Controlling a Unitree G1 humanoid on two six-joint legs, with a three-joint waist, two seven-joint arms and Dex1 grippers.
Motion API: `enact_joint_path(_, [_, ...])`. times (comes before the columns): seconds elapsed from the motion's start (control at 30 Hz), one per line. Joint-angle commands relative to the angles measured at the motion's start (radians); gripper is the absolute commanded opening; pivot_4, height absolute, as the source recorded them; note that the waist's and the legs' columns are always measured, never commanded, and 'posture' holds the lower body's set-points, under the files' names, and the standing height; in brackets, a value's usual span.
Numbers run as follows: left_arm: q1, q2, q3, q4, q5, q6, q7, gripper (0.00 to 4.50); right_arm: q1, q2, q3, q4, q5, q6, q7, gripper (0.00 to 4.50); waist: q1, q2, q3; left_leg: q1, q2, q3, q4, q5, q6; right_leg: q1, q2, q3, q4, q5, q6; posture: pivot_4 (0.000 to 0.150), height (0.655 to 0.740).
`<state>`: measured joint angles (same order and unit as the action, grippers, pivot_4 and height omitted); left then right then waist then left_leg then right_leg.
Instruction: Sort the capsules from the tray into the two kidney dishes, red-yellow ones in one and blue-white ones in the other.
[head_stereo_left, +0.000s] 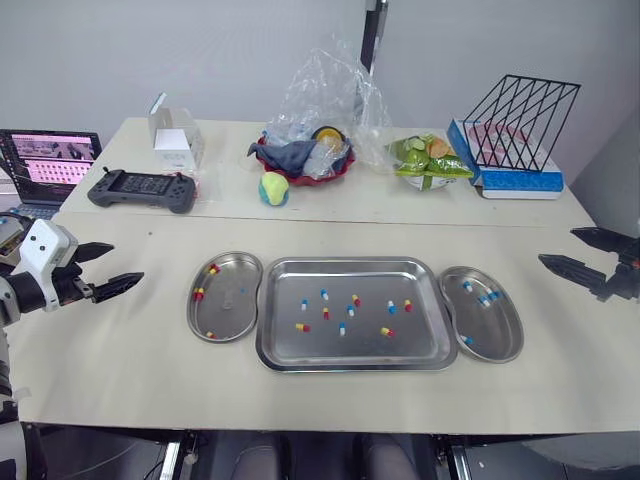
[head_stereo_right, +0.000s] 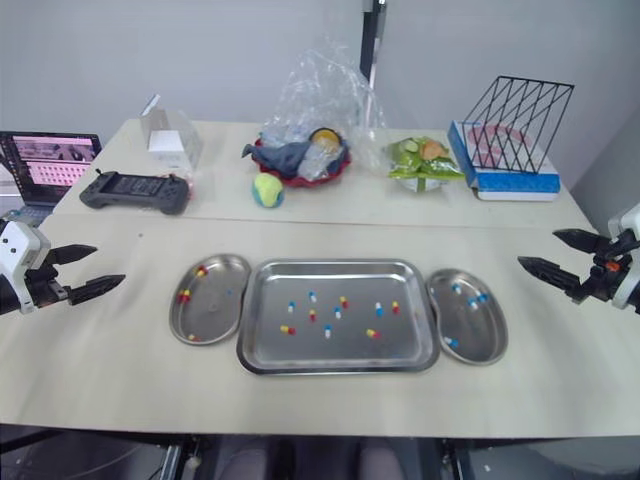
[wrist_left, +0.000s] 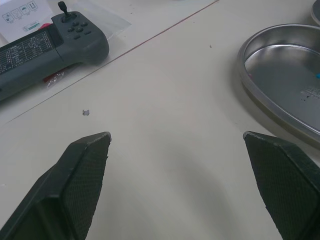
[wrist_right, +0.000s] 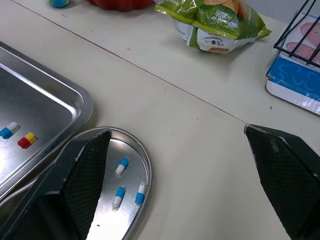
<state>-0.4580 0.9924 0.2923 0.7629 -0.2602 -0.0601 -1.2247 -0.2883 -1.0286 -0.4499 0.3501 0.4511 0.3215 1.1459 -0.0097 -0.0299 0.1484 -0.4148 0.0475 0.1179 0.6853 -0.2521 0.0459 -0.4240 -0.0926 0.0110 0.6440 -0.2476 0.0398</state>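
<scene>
- tray (head_stereo_left: 350, 263) lies mid-table, with a kidney dish touching or just beside each short side, so every capsule has only a short carry.
- left kidney dish (head_stereo_left: 228, 312): red-yellow capsules (head_stereo_left: 198, 294) are collected here. a small blue speck is also seen in it; what it is cannot be told.
- right kidney dish (head_stereo_left: 497, 328): blue-white capsules (wrist_right: 120, 166) are collected here.
- mixed capsules (head_stereo_left: 342, 328) of both colours are scattered loose over the tray floor, so the sort is judged partly done.
- left gripper (head_stereo_left: 127, 262): fingers spread wide, nothing held, hung above bare table (head_stereo_left: 130, 350) outboard of the left dish.
- right gripper (head_stereo_right: 553, 251): fingers likewise parted and empty, held outboard of the right dish, well apart from the tray. each arm appears to be assigned to the dish on its own side.
- clutter is kept to the far half of the table: laptop (head_stereo_left: 50, 160), game controller (wrist_left: 50, 45), red bowl (head_stereo_left: 305, 165) under a plastic bag, green snack bag (wrist_right: 215, 22), wire rack (head_stereo_left: 520, 122).
- writing: small print is seen on the controller's face, on a white card (wrist_left: 22, 15) behind it and on the snack bag's label; none of it can be read.
</scene>
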Motion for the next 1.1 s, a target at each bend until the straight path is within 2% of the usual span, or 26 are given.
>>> enact_joint_path(0.03, [-0.027, 0.017, -0.003, -0.018, -0.006, 0.023, -0.009, 4.48, -0.011, 0.001, -0.015, -0.027, 0.005, -0.030, -0.010, 4.50, 0.000, 0.000, 0.000, 0.000, 0.000, 0.000, 0.000, 0.000, 0.000, 0.000, 0.000, 0.000, 0.000, 0.000, 0.000, 0.150, 0.7204])
enact_joint_path(0.23, [-0.089, -0.007, -0.010, -0.041, -0.052, 0.119, -0.049, 4.48, -0.020, 0.018, 0.002, -0.054, -0.003, -0.024, -0.047, 4.50, -0.001, 0.000, 0.000, 0.000, 0.000, 0.000, 0.001, 0.000, 0.000, 0.000, 0.000, 0.000, 0.001, 0.000, 0.000, 0.150, 0.7204])
enact_joint_path(0.33, [-0.114, -0.018, 0.041, -0.121, -0.191, 0.313, -0.127, 4.48, -0.016, 0.030, -0.006, -0.118, 0.028, 0.019, -0.067, 4.50, -0.003, 0.000, 0.000, 0.000, 0.000, 0.000, 0.001, 0.000, 0.000, 0.000, 0.001, 0.000, 0.001, 0.000, 0.000, 0.150, 0.7204])
enact_joint_path(0.43, [-0.033, -0.014, -0.019, -0.314, -0.198, 0.320, -0.208, 4.48, 0.021, 0.063, -0.008, -0.301, 0.105, 0.136, -0.102, 4.50, -0.003, 0.000, 0.000, 0.000, 0.000, -0.001, 0.001, 0.000, -0.001, 0.000, 0.001, 0.000, 0.002, 0.000, 0.000, 0.150, 0.7204])
enact_joint_path(0.57, [-0.040, -0.025, -0.045, -0.465, -0.244, 0.416, -0.215, 4.48, 0.068, 0.103, 0.004, -0.479, 0.160, 0.216, -0.144, 4.50, -0.001, 0.000, 0.000, -0.001, 0.000, -0.003, 0.001, 0.001, -0.001, 0.000, 0.001, 0.001, 0.002, 0.000, 0.000, 0.150, 0.7204])
enact_joint_path(0.77, [0.004, -0.018, -0.074, -0.573, -0.227, 0.372, -0.264, 4.48, 0.084, 0.134, 0.038, -0.604, 0.177, 0.230, -0.175, 4.50, 0.000, 0.000, 0.000, -0.001, 0.000, -0.003, 0.002, 0.000, -0.001, 0.000, 0.001, 0.001, 0.002, 0.000, 0.000, 0.150, 0.7204])
enact_joint_path(0.9, [0.025, -0.046, -0.083, -0.659, -0.252, 0.403, -0.241, 4.48, 0.098, 0.103, 0.036, -0.598, 0.233, 0.275, -0.096, 4.50, 0.003, 0.000, 0.000, -0.001, 0.000, -0.004, 0.002, 0.000, 0.000, 0.000, 0.001, 0.001, 0.002, 0.000, 0.000, 0.150, 0.7204])
enact_joint_path(1.1, [-0.005, -0.097, -0.211, -0.785, -0.205, 0.406, -0.205, 4.48, 0.139, 0.057, -0.004, -0.613, 0.283, 0.360, -0.074, 4.50, 0.020, 0.000, 0.000, -0.001, 0.000, -0.004, 0.006, -0.001, 0.002, 0.002, 0.002, 0.001, 0.002, 0.000, 0.001, 0.150, 0.7204])
